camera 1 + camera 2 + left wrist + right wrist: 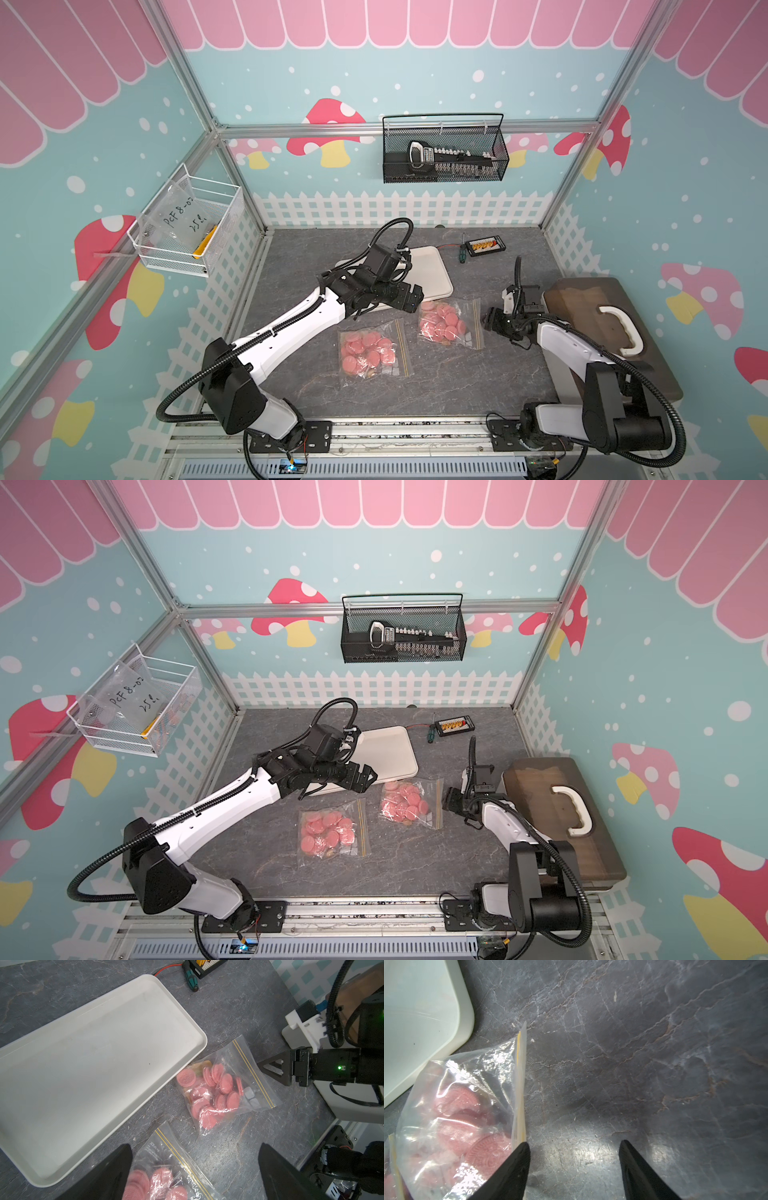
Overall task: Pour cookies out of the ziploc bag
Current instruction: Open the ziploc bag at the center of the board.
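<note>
Two clear ziploc bags of pink cookies lie flat on the grey table: one [449, 322] [409, 802] beside the white tray [436, 270], the other [372, 353] [332, 833] nearer the front. Both zip edges face right. My left gripper [409, 297] [195, 1145] hangs open over the tray's near edge, above the bags, holding nothing. My right gripper [490, 322] [574, 1141] is low and open just right of the far bag [467, 1105]; one finger stands at its zip edge, with only bare table between the fingers. The cookies [218, 1084] are all inside the bags.
A grey plastic case with a see-through brown lid and a white handle [602, 324] fills the right side behind my right arm. A screwdriver [462, 249] and a small black board [485, 246] lie at the back. Wire baskets hang on the back wall [444, 153] and the left wall [187, 224].
</note>
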Available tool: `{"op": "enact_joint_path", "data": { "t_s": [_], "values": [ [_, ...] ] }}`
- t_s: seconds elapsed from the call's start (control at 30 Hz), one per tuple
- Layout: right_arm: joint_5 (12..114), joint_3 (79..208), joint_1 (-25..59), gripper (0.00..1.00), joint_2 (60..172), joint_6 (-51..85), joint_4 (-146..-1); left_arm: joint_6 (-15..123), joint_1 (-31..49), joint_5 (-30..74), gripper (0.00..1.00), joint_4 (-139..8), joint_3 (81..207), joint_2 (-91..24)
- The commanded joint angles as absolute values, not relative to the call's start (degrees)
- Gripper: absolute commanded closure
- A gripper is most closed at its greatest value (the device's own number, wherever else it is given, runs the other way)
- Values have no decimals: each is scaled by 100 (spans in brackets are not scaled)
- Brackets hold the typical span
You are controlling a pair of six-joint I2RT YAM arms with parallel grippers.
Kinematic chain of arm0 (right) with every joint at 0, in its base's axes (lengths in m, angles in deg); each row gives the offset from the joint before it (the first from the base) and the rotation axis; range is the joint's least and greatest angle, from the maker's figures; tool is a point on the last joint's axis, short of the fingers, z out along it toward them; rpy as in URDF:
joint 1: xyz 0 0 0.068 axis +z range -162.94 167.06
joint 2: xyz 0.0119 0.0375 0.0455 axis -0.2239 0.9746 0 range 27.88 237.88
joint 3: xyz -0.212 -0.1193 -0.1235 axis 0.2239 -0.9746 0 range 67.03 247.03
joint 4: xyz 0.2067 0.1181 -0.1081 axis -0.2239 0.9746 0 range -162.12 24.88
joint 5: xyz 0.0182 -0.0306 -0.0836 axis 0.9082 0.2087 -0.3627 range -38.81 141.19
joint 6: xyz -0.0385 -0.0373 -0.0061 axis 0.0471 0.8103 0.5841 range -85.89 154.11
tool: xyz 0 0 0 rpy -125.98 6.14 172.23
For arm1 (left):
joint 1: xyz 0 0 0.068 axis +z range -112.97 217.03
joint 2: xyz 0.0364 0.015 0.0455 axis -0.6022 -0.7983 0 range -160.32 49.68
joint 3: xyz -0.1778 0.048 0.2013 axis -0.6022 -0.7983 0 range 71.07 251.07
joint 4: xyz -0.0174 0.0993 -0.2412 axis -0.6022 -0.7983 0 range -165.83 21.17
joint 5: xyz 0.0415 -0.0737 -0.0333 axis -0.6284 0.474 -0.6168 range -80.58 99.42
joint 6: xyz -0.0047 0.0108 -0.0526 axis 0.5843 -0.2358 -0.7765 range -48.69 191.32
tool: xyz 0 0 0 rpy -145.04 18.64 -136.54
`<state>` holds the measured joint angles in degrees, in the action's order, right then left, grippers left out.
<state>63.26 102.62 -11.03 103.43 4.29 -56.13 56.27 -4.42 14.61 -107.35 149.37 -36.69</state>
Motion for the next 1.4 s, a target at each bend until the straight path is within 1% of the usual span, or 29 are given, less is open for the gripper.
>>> {"op": "enact_joint_path", "data": {
  "t_s": [0.0,0.23,0.53,0.77,1.13,1.37],
  "values": [
    [6437,10134,-1109,32,10151,432,-5630,5549,-490,1434,1,-10723,14903,-3611],
    [6415,10168,-1107,32,10111,449,-5534,5546,-503,1451,1,-10723,14918,-3603],
    [6092,10211,-1110,31,9972,458,-5322,5558,-516,1460,1,-10721,14911,-3595],
    [6184,10213,-1109,30,10179,511,-5414,5572,-516,1460,1,-10723,14947,-3606],
    [6407,10197,-1110,30,10122,509,-5559,5559,-525,1434,1,-10721,14894,-3602],
    [6447,10209,-1109,31,10416,538,-5629,5567,-525,1426,1,-10726,14885,-3580]
  ]
}}
